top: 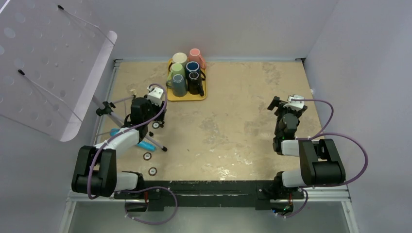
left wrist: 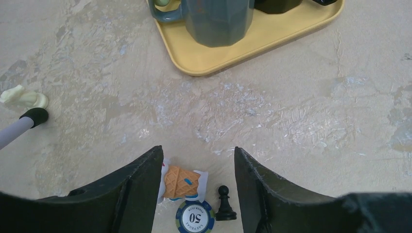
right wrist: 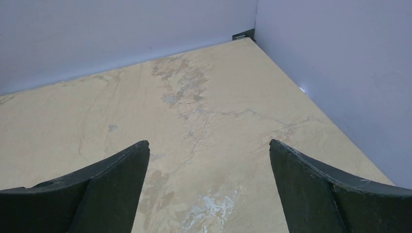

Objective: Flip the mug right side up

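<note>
Several mugs stand close together on a yellow tray [top: 187, 98] at the back of the table. The nearest are a grey-blue mug [top: 179, 86] and a black mug [top: 195, 83]. Which mug is upside down I cannot tell. In the left wrist view the grey-blue mug [left wrist: 218, 22] stands on the tray [left wrist: 272, 39] ahead of my fingers. My left gripper [top: 159, 115] [left wrist: 197, 150] is open, short of the tray, holding nothing. Over bare table at the right, my right gripper [top: 284, 103] [right wrist: 209, 143] is wide open and empty.
Under my left gripper lie a wafer packet [left wrist: 182, 183], a poker chip [left wrist: 196, 218] and a black pawn [left wrist: 224, 204]. A tripod foot [left wrist: 34, 116] and a cream piece [left wrist: 24, 98] sit to the left. A perforated panel [top: 43, 63] hangs over the left side. Walls close in the right corner.
</note>
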Robot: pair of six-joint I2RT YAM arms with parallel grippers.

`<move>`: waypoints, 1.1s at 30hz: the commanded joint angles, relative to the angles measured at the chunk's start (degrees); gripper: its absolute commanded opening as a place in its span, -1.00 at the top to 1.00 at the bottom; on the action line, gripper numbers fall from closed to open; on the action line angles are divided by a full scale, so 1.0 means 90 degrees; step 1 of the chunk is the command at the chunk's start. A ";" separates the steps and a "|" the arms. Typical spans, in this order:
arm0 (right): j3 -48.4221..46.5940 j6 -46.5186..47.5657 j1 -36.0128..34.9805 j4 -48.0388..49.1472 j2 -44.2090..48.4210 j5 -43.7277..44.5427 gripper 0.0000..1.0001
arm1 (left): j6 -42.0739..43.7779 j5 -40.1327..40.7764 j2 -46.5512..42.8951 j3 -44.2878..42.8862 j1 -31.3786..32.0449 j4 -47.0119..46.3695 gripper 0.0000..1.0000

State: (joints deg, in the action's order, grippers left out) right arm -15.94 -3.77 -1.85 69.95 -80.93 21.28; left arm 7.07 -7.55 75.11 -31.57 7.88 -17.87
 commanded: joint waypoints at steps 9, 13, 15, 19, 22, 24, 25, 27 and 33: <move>-0.0234 0.0223 -0.0026 -0.0669 0.0952 -0.0317 -0.96 | 0.1292 -0.1224 0.0116 -0.2228 -0.0045 0.2833 -0.24; -0.0565 -0.0007 -0.0051 -0.2035 0.1900 -0.0749 -0.97 | 0.1376 -0.1480 0.0700 -0.3468 -0.0045 0.3977 -0.27; -0.0634 -0.0200 -0.0052 -0.2277 0.2300 -0.1515 -0.97 | 0.1321 -0.1410 0.1164 -0.4153 -0.0045 0.4427 -0.27; -0.0725 -0.0326 -0.0072 -0.2221 0.2598 -0.2755 -0.97 | 0.1333 -0.1142 0.2064 -0.5255 -0.0037 0.4671 -0.18; -0.0727 -0.0426 -0.0075 -0.2179 0.2502 -0.2938 -0.97 | 0.1807 -0.1202 0.2687 -0.5947 -0.0002 0.4907 -0.09; -0.0689 -0.0465 -0.0069 -0.2086 0.2391 -0.2948 -0.97 | 0.2345 -0.1015 0.3075 -0.6285 0.0086 0.5114 -0.07; -0.0694 -0.0475 -0.0073 -0.2085 0.2344 -0.2969 -0.97 | 0.2620 -0.0836 0.3271 -0.6445 0.0142 0.5208 -0.06; -0.0743 -0.0466 -0.0069 -0.2142 0.2284 -0.3106 -0.97 | 0.3044 -0.0578 0.3620 -0.6803 0.0134 0.5319 -0.03; -0.0725 -0.0492 -0.0083 -0.2120 0.2286 -0.3307 -0.97 | 0.3794 -0.0030 0.4303 -0.7419 0.0062 0.5283 0.02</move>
State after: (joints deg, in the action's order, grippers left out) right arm -21.02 -7.46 -2.35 49.28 -60.75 -5.74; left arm 34.35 -11.57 111.94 -93.27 8.73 29.04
